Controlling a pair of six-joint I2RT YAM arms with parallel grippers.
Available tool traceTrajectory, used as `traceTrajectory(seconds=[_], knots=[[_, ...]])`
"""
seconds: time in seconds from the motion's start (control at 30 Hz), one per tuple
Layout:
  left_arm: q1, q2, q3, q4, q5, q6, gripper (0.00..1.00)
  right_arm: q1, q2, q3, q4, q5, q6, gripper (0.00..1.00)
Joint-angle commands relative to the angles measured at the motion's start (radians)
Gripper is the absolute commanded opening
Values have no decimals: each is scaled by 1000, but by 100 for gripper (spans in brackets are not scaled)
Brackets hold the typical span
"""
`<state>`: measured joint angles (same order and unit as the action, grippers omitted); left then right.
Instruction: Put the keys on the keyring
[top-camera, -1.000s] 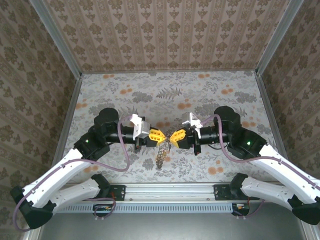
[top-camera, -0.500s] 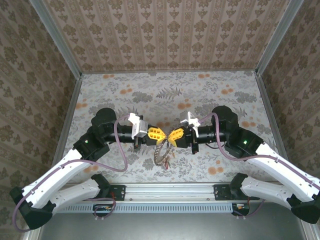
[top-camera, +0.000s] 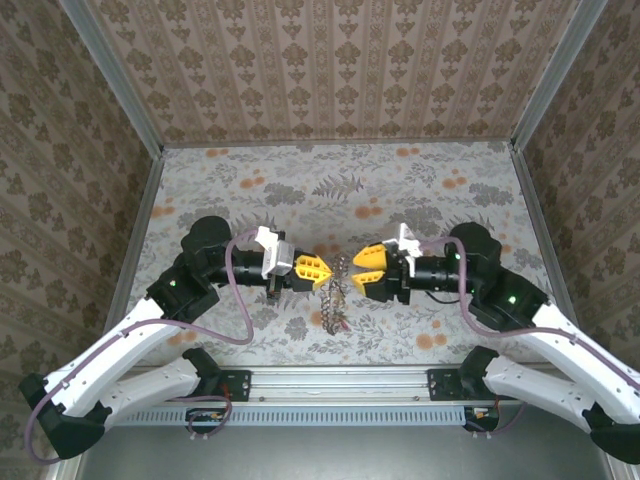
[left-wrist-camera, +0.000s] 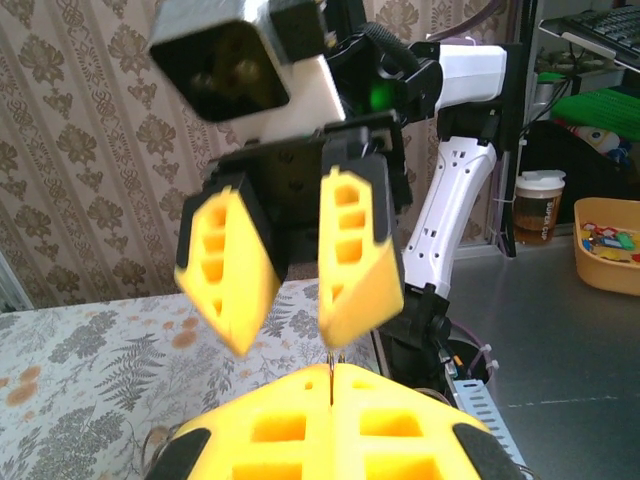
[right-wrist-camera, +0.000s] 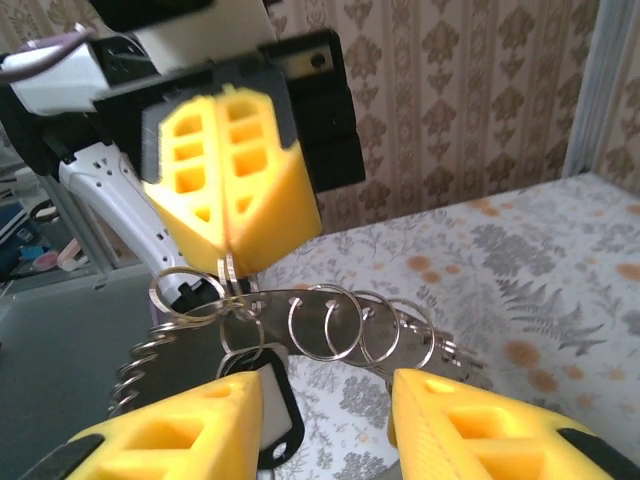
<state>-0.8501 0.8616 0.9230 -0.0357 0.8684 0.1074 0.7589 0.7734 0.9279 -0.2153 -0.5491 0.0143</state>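
Keyring hangs from L gripper (top-camera: 324, 269), R gripper (top-camera: 358, 271) open.
Top ext: L gripper closed, tip pinching keyring (top-camera: 335, 298). The ring droops floppy betw. the two facing tips, over front-mid of floral cloth (top-camera: 300, 190); can't tell if its low end touches. R jaws apart, just beside the ring. L wrist: own fingers pressed together, thin metal edge caught at tip; R gripper (left-wrist-camera: 288, 340) opposite, gaping. R wrist: own jaws wide. L gripper (right-wrist-camera: 228, 262) nips one loop; keys (right-wrist-camera: 285, 300) + black tag (right-wrist-camera: 272, 412) dangle off the loops.
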Motion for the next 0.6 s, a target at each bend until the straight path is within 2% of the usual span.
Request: traceTrajectory(seconds=[0.0,0.57], knots=[[1,-19,4,66,34,-15,0,-3,-34,-11,24,27,-27,42],[5,5,-3,103,27,-43,0,23,48,-1,167,-79,-13,36]])
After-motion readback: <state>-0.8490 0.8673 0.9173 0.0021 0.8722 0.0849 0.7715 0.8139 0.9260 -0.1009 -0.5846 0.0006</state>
